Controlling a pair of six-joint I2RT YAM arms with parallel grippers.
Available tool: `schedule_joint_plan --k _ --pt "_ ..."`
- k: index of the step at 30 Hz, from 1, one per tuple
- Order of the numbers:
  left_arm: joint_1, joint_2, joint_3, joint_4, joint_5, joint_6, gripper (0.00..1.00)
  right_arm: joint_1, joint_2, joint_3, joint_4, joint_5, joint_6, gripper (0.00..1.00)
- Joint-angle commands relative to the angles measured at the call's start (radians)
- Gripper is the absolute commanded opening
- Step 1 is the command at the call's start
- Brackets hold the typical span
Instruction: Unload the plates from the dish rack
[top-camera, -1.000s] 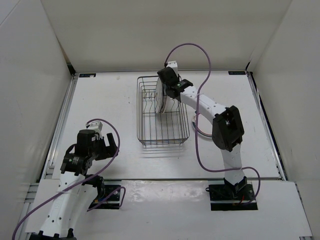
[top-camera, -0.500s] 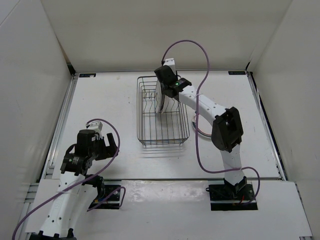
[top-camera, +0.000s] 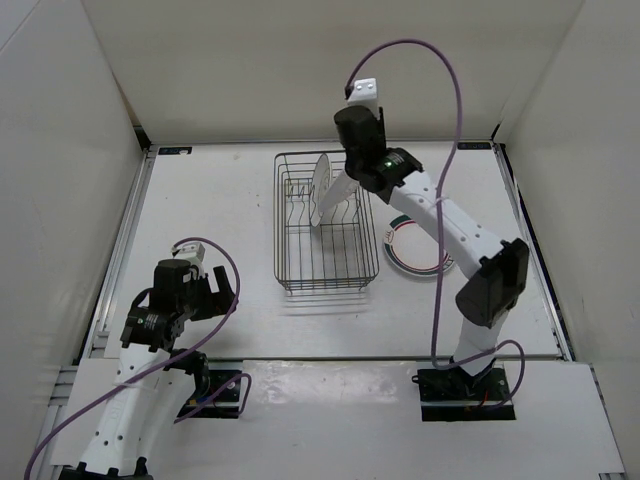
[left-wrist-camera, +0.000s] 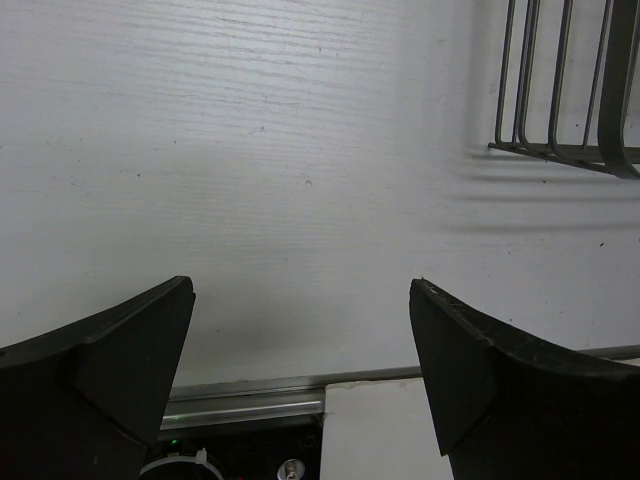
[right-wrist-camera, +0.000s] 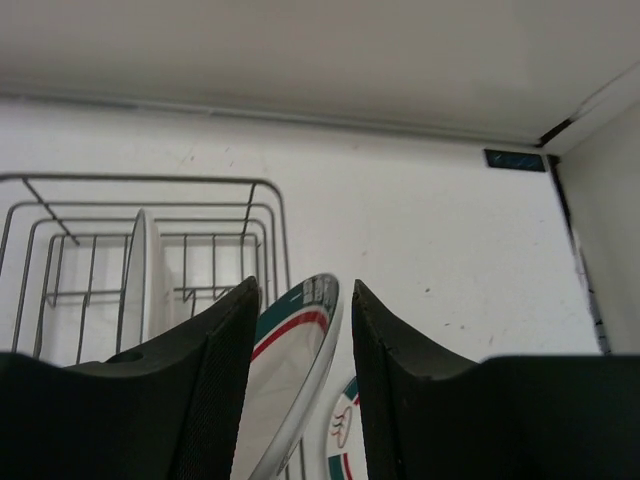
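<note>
The dark wire dish rack (top-camera: 326, 268) stands mid-table. My right gripper (top-camera: 347, 182) hangs over its far right part. In the right wrist view that gripper (right-wrist-camera: 305, 285) is shut on a white plate (right-wrist-camera: 290, 365) with teal and red rim rings, held on edge and tilted above the rack (right-wrist-camera: 272, 215). A second white plate (right-wrist-camera: 138, 270) stands upright between the tines to the left. A third ringed plate (top-camera: 415, 247) lies flat on the table right of the rack. My left gripper (top-camera: 222, 285) is open and empty at the near left, its jaws wide apart (left-wrist-camera: 300, 290).
White walls close in the table on three sides. A corner of the rack (left-wrist-camera: 560, 100) shows at the upper right of the left wrist view. A metal rail (left-wrist-camera: 250, 395) runs along the table's near edge. A purple cable (top-camera: 450, 120) loops above the right arm.
My right arm has risen and swung back, lifting the ringed plate up out of the tines. The plate lying on the table is now uncovered. The left arm has not moved.
</note>
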Motion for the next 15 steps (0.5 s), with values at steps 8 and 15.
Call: schedule_joint_plan --k 8,15 --pt "-0.003 -0.010 -0.010 0.012 0.004 0.001 1.00 -0.073 -0.374 -0.325 0.152 0.086 0.043 0.00" --pt "-0.002 0.004 -0.010 0.011 0.006 -0.001 1.00 -0.168 -0.575 -0.541 0.161 0.033 0.105 0.00"
